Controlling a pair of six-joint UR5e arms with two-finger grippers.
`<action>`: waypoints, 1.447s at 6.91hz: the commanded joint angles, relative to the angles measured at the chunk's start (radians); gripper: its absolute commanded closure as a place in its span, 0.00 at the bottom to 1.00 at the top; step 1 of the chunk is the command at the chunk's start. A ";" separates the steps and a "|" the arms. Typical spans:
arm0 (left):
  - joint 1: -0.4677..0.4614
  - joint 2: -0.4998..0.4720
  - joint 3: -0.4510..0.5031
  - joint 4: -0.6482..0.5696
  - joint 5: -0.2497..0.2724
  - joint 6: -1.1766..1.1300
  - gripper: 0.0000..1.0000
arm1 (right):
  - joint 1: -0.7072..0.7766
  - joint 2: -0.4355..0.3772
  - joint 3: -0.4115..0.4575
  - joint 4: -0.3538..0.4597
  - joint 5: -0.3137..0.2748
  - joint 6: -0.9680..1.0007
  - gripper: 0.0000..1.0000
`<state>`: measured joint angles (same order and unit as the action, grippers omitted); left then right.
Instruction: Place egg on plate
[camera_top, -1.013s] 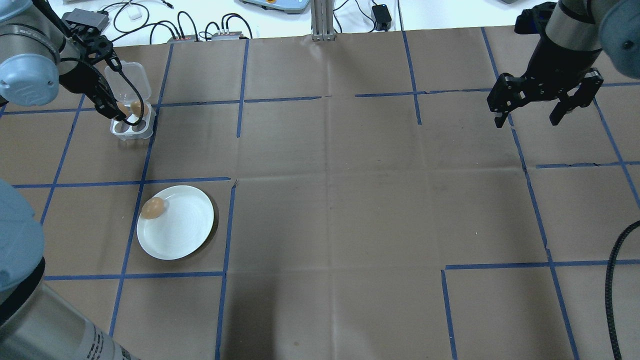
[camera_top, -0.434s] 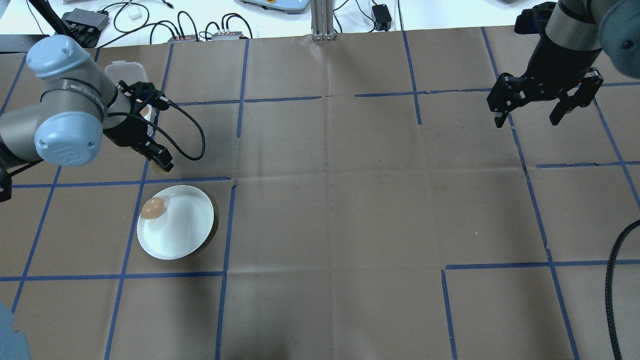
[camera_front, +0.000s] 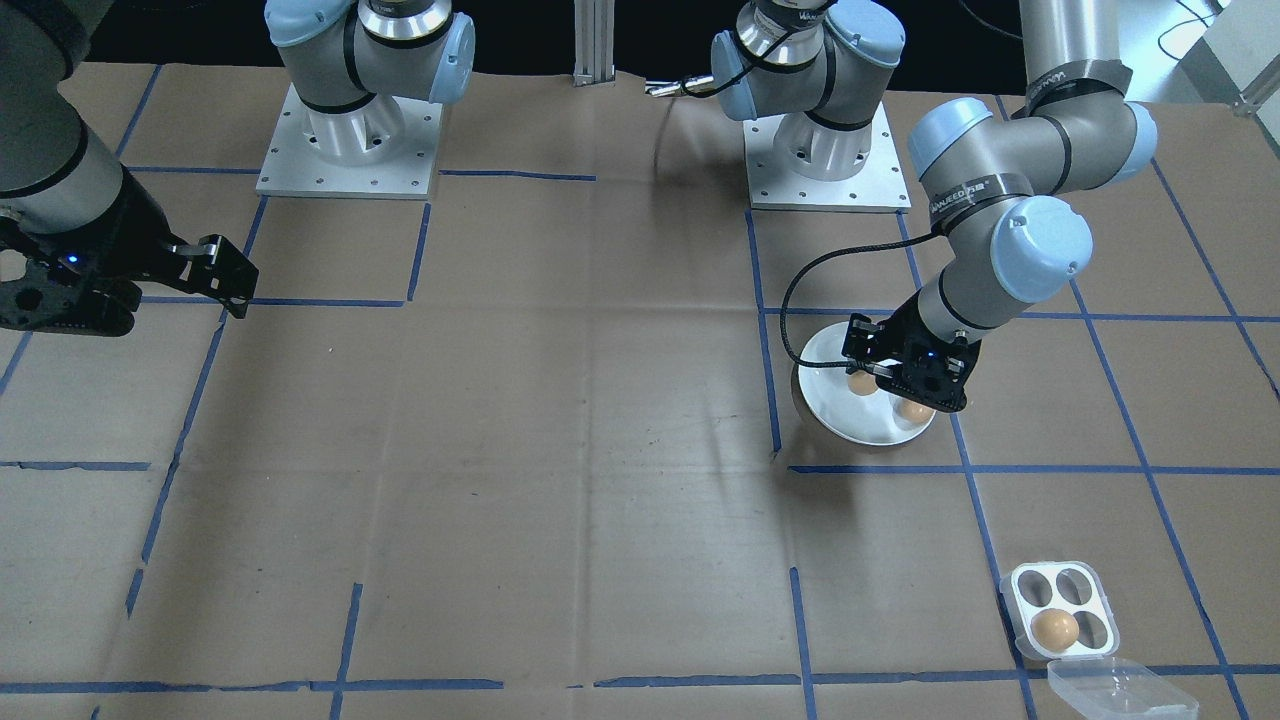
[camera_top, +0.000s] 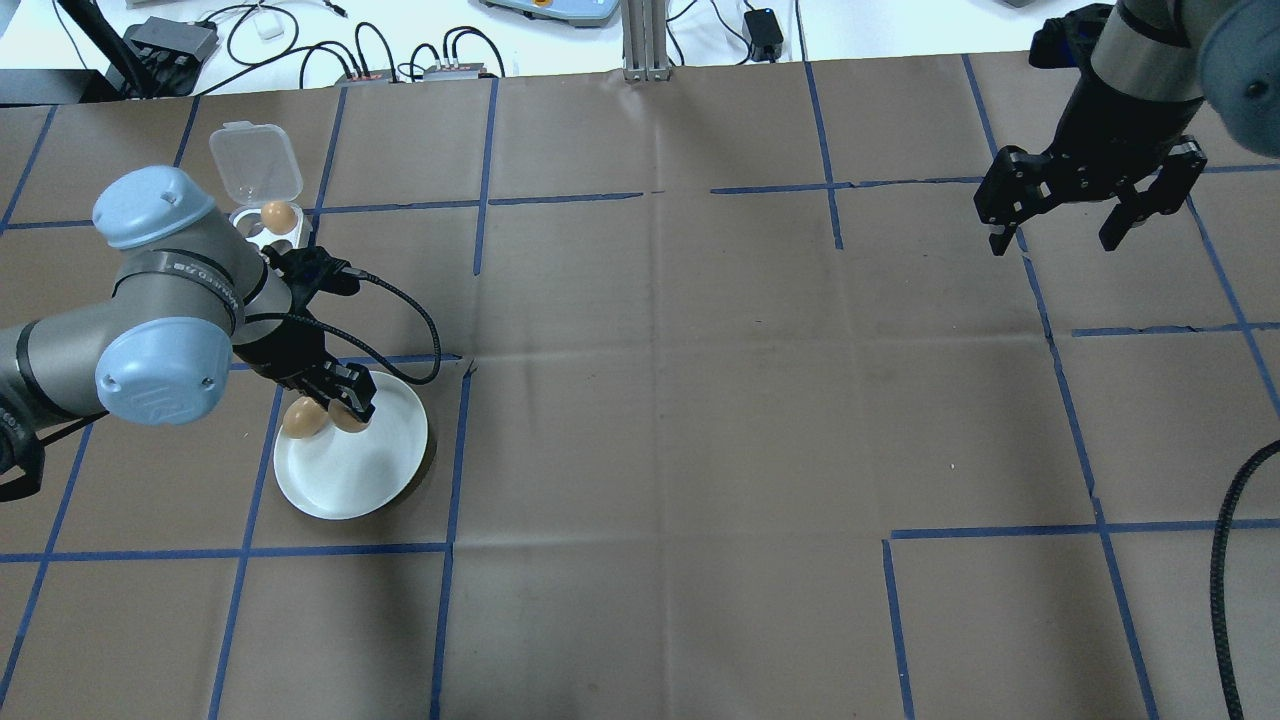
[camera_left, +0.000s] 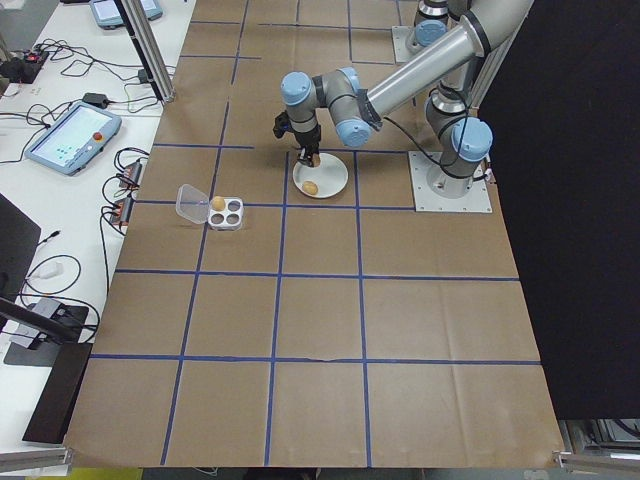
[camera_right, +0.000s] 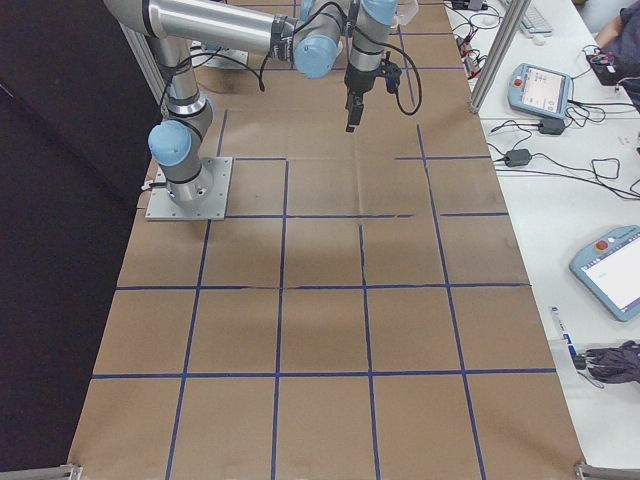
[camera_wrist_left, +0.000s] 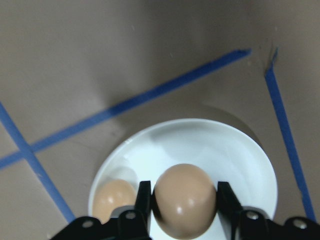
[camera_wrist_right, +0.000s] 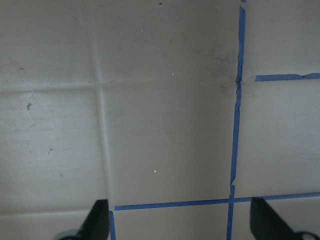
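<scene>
The brown paper-covered table (camera_top: 660, 400), gridded with blue tape, takes up nearly the whole scene. Over its near-left part the left arm (camera_top: 170, 320) folds at the elbow and angles its wrist down toward the white plate (camera_top: 360, 480). The right arm (camera_top: 1130, 100) hangs above the far right of the table, well away from everything, and the right gripper (camera_top: 1060, 240) points down with its fingers spread apart over bare paper.

The left gripper (camera_wrist_left: 184, 197) is low over the plate's far-left part, its two fingers opening around a brown egg (camera_wrist_left: 185, 200). A second egg (camera_top: 303, 418) lies on the plate just beside the first one, at the rim. Behind the left arm sits the small white egg tray (camera_front: 1058, 598), its clear lid (camera_front: 1120, 690) flipped open, with one egg (camera_front: 1055, 628) left in a hole.
</scene>
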<state>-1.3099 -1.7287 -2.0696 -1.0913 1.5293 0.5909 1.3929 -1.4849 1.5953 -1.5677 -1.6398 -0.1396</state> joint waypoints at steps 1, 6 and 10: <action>0.004 0.004 -0.027 0.042 0.000 -0.025 0.06 | 0.000 0.000 0.000 0.000 0.000 0.000 0.00; 0.066 -0.128 0.242 0.064 0.025 -0.293 0.01 | 0.000 0.000 0.000 0.000 0.000 0.000 0.00; 0.083 -0.429 0.607 0.019 0.111 -0.385 0.01 | 0.000 0.000 0.000 0.000 0.000 0.000 0.00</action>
<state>-1.2272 -2.0846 -1.5617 -1.0518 1.6196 0.2169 1.3929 -1.4848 1.5954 -1.5677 -1.6398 -0.1396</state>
